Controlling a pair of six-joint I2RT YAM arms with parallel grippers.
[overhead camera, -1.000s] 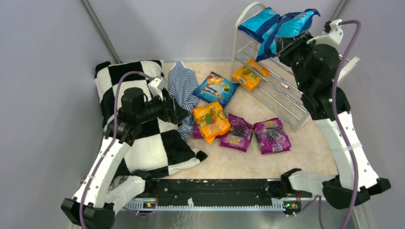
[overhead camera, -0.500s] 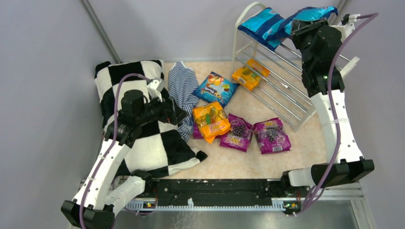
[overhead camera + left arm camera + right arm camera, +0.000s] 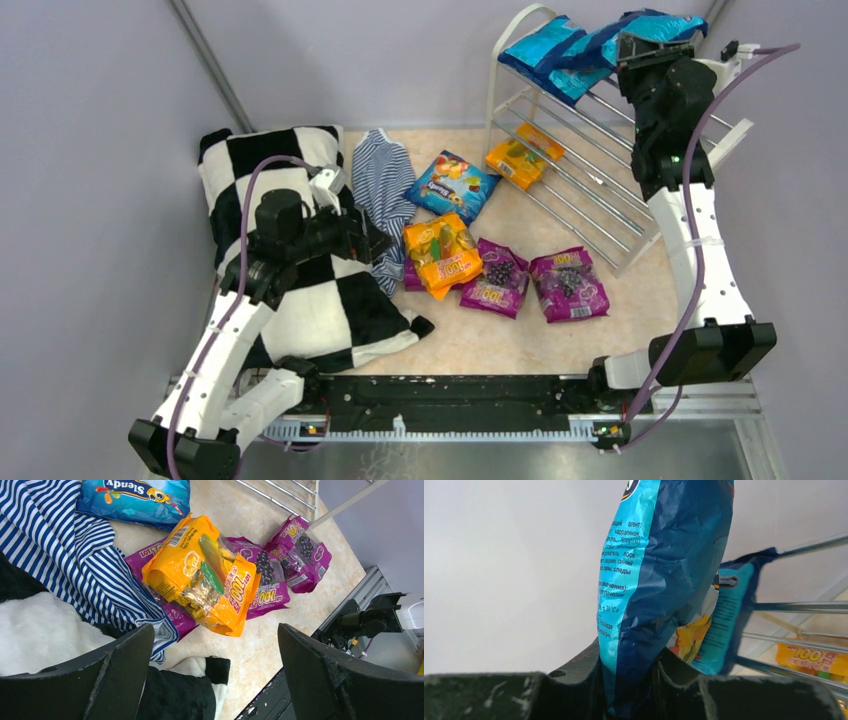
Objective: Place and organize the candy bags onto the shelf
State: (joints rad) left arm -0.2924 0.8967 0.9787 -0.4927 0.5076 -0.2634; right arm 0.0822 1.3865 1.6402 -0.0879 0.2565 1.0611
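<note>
Nearest the arm bases, a black-and-white checkered pillow (image 3: 290, 290) lies on the left side of the beige table (image 3: 640, 310). The left end effector (image 3: 215, 635) hovers over the pillow's right edge. Its jaws are spread wide with nothing between them.

Just beyond it, a blue-and-white striped cloth (image 3: 385, 190) lies against the pillow. A loose group of candy bags sits in the middle of the table. An orange bag (image 3: 442, 252) lies on top of a purple bag (image 3: 150, 565) that peeks out from under it. Two more purple bags (image 3: 497, 275) (image 3: 568, 285) lie side by side to its right, the first touching the orange one. A little further back, a blue bag (image 3: 452, 185) lies flat beside the cloth.

At the far right stands the white shelf (image 3: 590, 190), three tiers of thin metal rods set at an angle. An orange bag rests on a lower tier near its left end. A teal-blue bag (image 3: 545, 50) lies on the top tier.

Furthest back, the right end effector (image 3: 629, 680) is raised to the top tier. It is clamped on the lower edge of another blue bag (image 3: 664, 580). This bag is over the right part of the top tier, against the teal-blue one. Whether it rests on the rods cannot be told.
</note>
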